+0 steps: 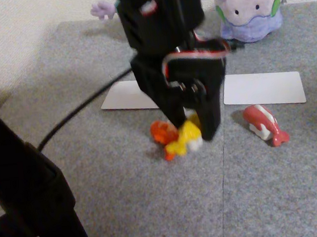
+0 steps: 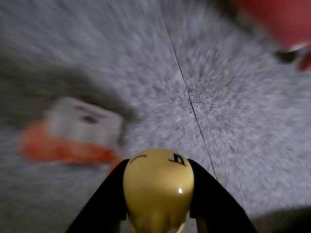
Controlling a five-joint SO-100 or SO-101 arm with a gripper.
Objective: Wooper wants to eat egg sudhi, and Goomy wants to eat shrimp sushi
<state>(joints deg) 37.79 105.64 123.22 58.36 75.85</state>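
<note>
I am carrying the egg sushi point(image 2: 158, 187) in my closed gripper; in the wrist view both black fingers are pressing its yellow sides, so the jaws are nearly shut around it. In the fixed view the egg is hanging low over the grey mat point(image 1: 129, 213), just right of the shrimp sushi point(image 1: 163, 133), and the two are looking as if they are touching. That is my worry: as I am lifting, the shrimp could be dragging along or rolling away, making its own pickup harder. The egg's surface is looking glossy and rounded, so it may be slipping out of my pinch. The wrist view is blurring, so I cannot tell how deep my grip is. Goomy point(image 1: 249, 5) is sitting far right, beyond the right white card point(image 1: 264, 88); Wooper's gill point(image 1: 103, 9) is peeking out far left behind my arm. The red sushi point(image 1: 265, 123) is lying well right.
</note>
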